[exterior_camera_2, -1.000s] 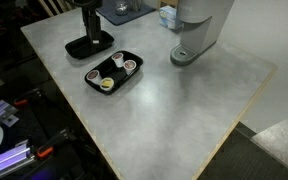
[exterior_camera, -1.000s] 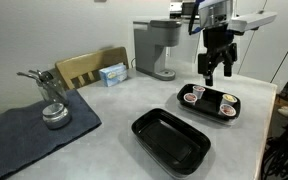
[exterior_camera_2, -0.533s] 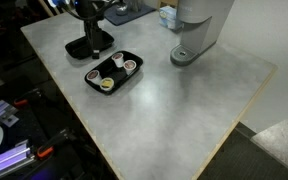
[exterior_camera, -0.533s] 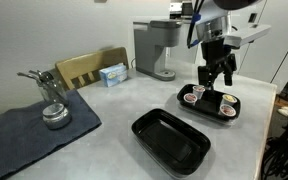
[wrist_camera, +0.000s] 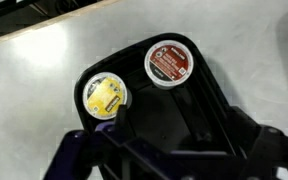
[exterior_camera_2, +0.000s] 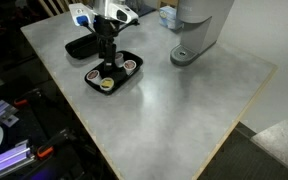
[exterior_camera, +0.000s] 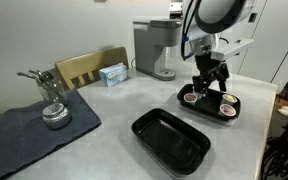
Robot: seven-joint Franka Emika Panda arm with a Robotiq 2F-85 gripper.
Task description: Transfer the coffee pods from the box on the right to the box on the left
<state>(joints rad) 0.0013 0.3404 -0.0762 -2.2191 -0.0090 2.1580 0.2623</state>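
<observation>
Gripper (exterior_camera: pixel 208 88) hangs empty, jaws spread, just above the glossy black plastic tray (wrist_camera: pixel 209 98) holding the round, pale-rimmed, foil-topped coffee pods (exterior_camera_2: pixel 107 85); the wrist view catches only two, a yellow pod (wrist_camera: pixel 105 97) and a brown-red pod (wrist_camera: pixel 170 62), with the fingers a dark blur

In an exterior view my gripper (exterior_camera: pixel 210 87) hangs low over the tray (exterior_camera: pixel 210 109) that holds the pods (exterior_camera: pixel 192 99), jaws spread apart. A second tray (exterior_camera: pixel 171 140) lies beside it, nearer the camera, on the grey table (exterior_camera: pixel 114 105). A coffee machine (exterior_camera: pixel 156 50) stands behind. A metal piece (exterior_camera: pixel 52 112) rests on a dark cloth (exterior_camera: pixel 19 138).
</observation>
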